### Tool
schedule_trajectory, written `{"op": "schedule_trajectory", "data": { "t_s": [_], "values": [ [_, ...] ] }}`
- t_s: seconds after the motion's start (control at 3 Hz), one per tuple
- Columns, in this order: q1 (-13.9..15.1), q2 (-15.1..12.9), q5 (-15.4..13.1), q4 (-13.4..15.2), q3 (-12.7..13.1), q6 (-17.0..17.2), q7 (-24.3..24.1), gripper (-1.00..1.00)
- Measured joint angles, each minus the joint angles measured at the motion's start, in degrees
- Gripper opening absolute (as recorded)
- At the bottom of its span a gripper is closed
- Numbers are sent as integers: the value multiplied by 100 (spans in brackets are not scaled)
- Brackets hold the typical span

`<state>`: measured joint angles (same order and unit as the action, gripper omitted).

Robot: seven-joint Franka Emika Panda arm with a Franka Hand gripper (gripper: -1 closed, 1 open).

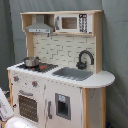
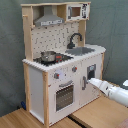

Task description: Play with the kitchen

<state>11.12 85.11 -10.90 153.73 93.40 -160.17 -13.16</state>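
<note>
- While the kitchen stands on the wooden tabletop against the grey backdrop, a hard push at its cupboard door could shove or tip it.
- Its pot sits loose on the stovetop and could slide off.
- The gripper at the door is open.

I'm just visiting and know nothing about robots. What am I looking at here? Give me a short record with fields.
setting: toy kitchen on a wooden tabletop, grey curtain behind
top shelf: grey hood, small microwave
counter: pot on the stovetop, sink with black faucet
front: windowed oven door, cupboard door beside it
robot: white arm, its end effector close to the cupboard door in the second exterior view
contact with door: cannot tell
</note>
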Motion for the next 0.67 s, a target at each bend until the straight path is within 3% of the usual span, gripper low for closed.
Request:
{"op": "schedule_trajectory", "data": {
  "t_s": [0.67],
  "values": [
    [382,91,-1,-175,5,-325,-1034,100]
  ]
}}
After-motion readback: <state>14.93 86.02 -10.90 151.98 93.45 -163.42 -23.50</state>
